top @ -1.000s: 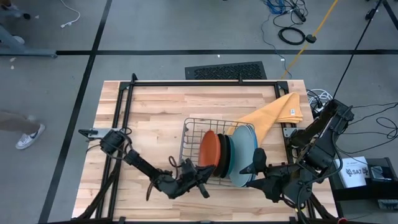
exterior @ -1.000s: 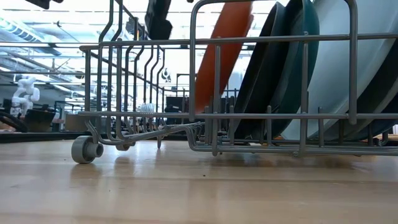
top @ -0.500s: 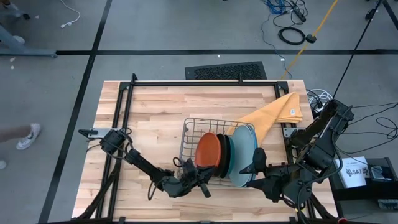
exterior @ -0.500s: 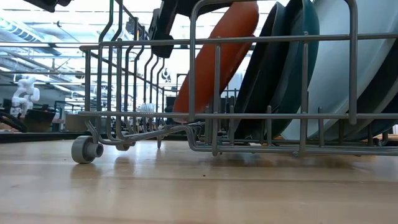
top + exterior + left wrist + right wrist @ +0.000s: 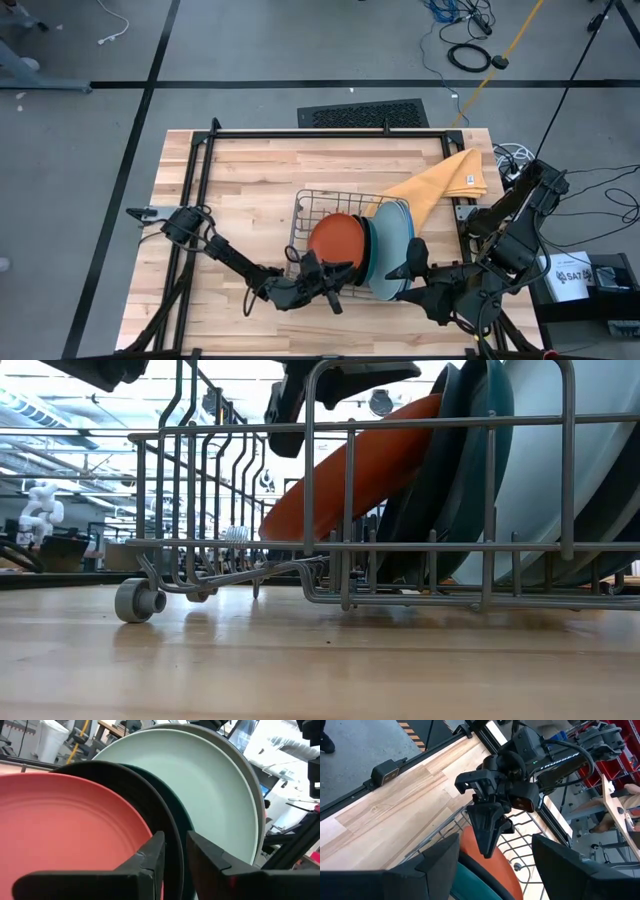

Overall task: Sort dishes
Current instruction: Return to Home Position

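Observation:
A wire dish rack (image 5: 305, 205) at the table's middle holds the dishes on edge. The orange-red plate (image 5: 335, 240) slants, its lower rim (image 5: 275, 525) down in the rack and its upper rim (image 5: 430, 405) against the black plate (image 5: 150, 795). Behind the black plate stand a dark teal plate (image 5: 366, 252), a pale blue plate (image 5: 205, 785) and a grey rim (image 5: 252, 780). My left gripper (image 5: 338, 272) is at the orange-red plate's upper rim, with a narrow gap between its fingers (image 5: 175, 857). My right gripper (image 5: 410, 262) hangs open above the rack's near right corner. My left gripper may or may not touch the orange-red plate; I cannot tell. Its fingers reach level from the table's near left to the plate's upper rim (image 5: 146, 832). One finger (image 5: 152, 855) overlaps that rim, and the black plate's rim shows in the gap.
A yellow-orange cloth (image 5: 440, 180) lies against the rack's far right corner. A black frame bar (image 5: 320, 132) runs along the table's far side. Bare wood (image 5: 240, 190) lies to the left of the rack. The rack's caster wheel (image 5: 135, 600) stands on the tabletop.
The orange-red plate has tipped from nearly upright to a strong slant. Its lower rim has gone down and toward the table's left, while its upper rim stays by the black plate. My left gripper has moved toward the table's right edge, along the rack's near side.

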### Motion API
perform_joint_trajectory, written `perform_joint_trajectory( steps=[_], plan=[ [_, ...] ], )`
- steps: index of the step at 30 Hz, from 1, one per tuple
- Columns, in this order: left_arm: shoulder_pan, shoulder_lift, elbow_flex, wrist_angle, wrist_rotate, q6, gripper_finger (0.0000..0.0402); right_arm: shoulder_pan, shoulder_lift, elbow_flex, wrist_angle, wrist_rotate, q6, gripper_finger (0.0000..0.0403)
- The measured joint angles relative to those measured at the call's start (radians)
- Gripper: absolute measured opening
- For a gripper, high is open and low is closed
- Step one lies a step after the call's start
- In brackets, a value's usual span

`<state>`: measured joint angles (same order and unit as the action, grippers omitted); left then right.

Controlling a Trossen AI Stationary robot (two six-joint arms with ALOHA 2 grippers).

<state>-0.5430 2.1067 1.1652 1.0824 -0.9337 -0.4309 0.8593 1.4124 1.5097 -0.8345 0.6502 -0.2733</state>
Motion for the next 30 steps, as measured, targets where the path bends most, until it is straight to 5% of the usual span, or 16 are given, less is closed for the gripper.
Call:
perform_joint_trajectory(
  steps=[6, 13, 20, 25, 30],
  plan=[
    [-0.002, -0.006, 0.0, 0.06, -0.001, 0.091, 0.0082, 0.0, 0.0, 0.0, 0.0, 0.0, 0.0, 0.0244],
    [-0.049, -0.069, 0.001, 0.257, -0.013, 0.427, 0.0082, 0.012, 0.0, 0.0, 0.017, 0.013, 0.019, 0.0243],
    [-0.131, -0.189, 0.001, 0.231, -0.126, 0.693, 0.0082, 0.058, 0.0, 0.0, 0.045, 0.157, 0.01, 0.021],
    [-0.203, -0.255, 0.001, 0.189, -0.223, 0.86, 0.0072, 0.085, -0.01, 0.0, 0.012, 0.165, 0.105, 0.0147],
    [-0.242, -0.269, 0.001, 0.188, -0.309, 1.0, 0.0011, 0.138, -0.011, -0.005, -0.014, 0.166, 0.166, 0.0024]
  ],
)
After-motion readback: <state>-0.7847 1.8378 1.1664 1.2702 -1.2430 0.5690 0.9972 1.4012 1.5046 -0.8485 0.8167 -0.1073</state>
